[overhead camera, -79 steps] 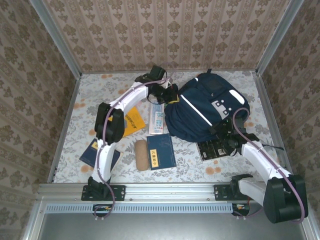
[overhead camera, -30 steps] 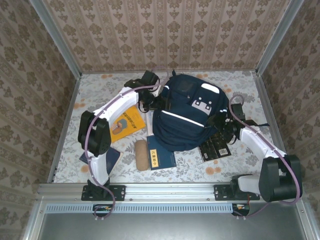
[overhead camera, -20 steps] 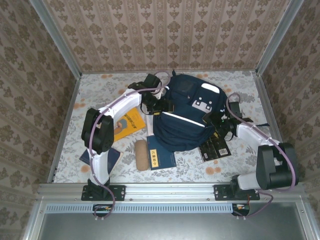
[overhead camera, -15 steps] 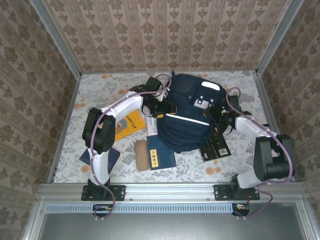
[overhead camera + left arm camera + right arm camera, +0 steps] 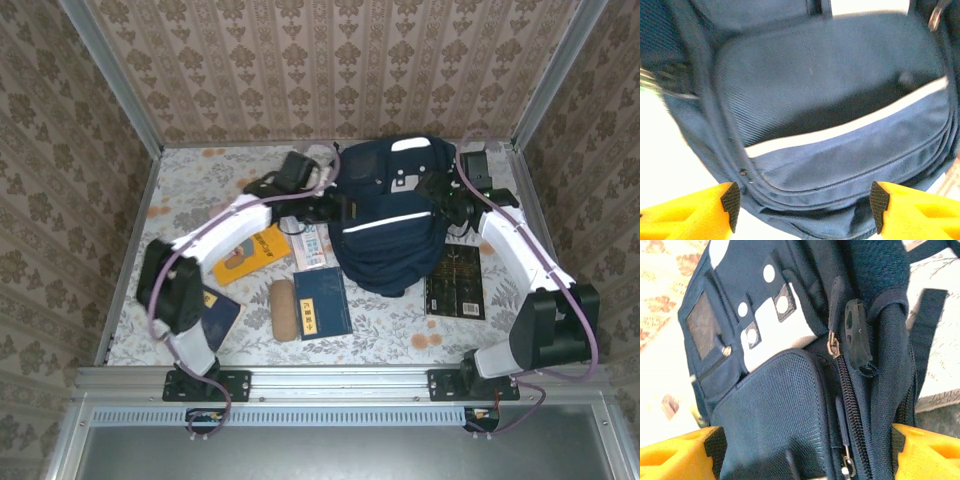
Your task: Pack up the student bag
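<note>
From top, see student bag (image 5: 390,225) bunched at far middle of floral table (image 5: 190,190), between both arms, patterned walls (image 5: 340,70) around. Near it: black book (image 5: 455,282) right, blue book (image 5: 322,302), brown case (image 5: 283,308), yellow book (image 5: 245,255) left. Cannot see into bag.

From wrists only: left gripper (image 5: 805,200) spread wide at white stripe (image 5: 840,135); right gripper (image 5: 807,450) spread wide at zipper (image 5: 847,390). Neither is squeezing fabric.
</note>
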Controlling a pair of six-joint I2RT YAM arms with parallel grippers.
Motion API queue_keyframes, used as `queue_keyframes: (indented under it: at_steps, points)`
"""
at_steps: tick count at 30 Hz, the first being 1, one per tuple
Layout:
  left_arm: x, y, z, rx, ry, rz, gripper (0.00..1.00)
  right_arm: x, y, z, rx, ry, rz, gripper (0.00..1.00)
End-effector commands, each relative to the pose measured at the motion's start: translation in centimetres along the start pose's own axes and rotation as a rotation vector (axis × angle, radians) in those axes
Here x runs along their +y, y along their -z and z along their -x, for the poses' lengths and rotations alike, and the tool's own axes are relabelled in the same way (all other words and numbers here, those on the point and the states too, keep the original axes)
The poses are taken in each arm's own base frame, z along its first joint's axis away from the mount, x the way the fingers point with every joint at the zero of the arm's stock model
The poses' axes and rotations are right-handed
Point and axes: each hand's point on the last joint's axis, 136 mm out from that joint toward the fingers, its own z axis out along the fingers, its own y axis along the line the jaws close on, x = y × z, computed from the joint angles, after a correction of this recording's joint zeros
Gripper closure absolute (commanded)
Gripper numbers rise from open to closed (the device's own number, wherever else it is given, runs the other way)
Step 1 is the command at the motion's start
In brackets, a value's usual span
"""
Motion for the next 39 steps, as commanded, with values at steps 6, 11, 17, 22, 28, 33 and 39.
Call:
queue_keyframes:
  at_steps: [6, 11, 17, 22, 28, 33, 39]
  points:
    - [7.4, 2.5, 0.7, -0.059, 0.135, 0.116, 0.30, 0.1, 2.1, -3.1, 0.043, 0.282, -0.172, 0.18]
    - [6.5, 2.6, 0.6, -0.044, 0.112, 0.073, 0.30, 4.7, 1.4, -5.1, 0.071, 0.644, -0.036, 0.17]
    - [8.2, 5.0, 1.9, -0.137, 0.119, 0.111, 0.31, 9.0, -1.4, -11.5, 0.177, 1.057, 0.288, 0.17]
    - [8.6, 6.0, 2.3, -0.163, 0.123, 0.126, 0.31, 7.1, -4.2, -15.0, 0.283, 1.408, 0.133, 0.00]
    - [9.0, 6.5, 2.7, -0.180, 0.151, 0.122, 0.32, 7.7, -6.6, -15.9, 0.210, 1.506, 0.091, 0.05]
    - [9.6, 6.4, 2.8, -0.183, 0.204, 0.089, 0.32, 9.7, -7.6, -16.7, 0.182, 1.614, 0.031, 0.17]
    - [10.2, 6.7, 3.1, -0.197, 0.226, 0.087, 0.32, 9.3, -8.9, -18.8, 0.242, 1.665, 0.019, 0.31]
